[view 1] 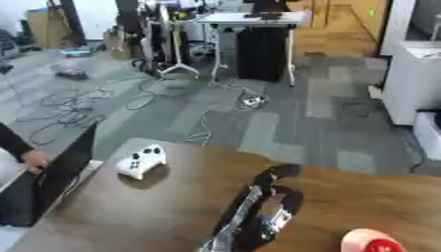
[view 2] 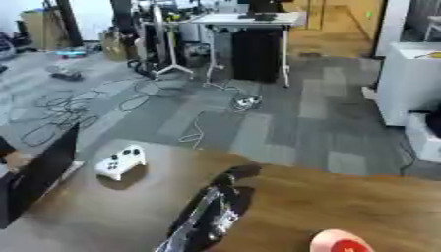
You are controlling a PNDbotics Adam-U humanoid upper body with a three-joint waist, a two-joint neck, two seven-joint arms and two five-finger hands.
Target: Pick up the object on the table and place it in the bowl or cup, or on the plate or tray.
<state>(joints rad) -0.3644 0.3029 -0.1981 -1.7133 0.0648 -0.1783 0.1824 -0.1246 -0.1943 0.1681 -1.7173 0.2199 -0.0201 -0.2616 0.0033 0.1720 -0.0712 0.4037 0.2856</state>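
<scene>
While no writing reads, hand (view 1: 274,189) over table (view 1: 172,206), white controller (view 1: 141,161), pink bowl (view 1: 372,241).

Arm in view: I see one black-and-silver arm rising from the bottom edge, slanting up and right.
Hand (view 1: 277,178): at the arm's far tip, dark.
Fingers: dark, curved and open.
Side: I can't tell which.

The arm (view 1: 250,216) is mostly black with silver, metallic sections along its length, ending in a black robot hand (view 1: 277,173) of dark, glossy segments.
</scene>
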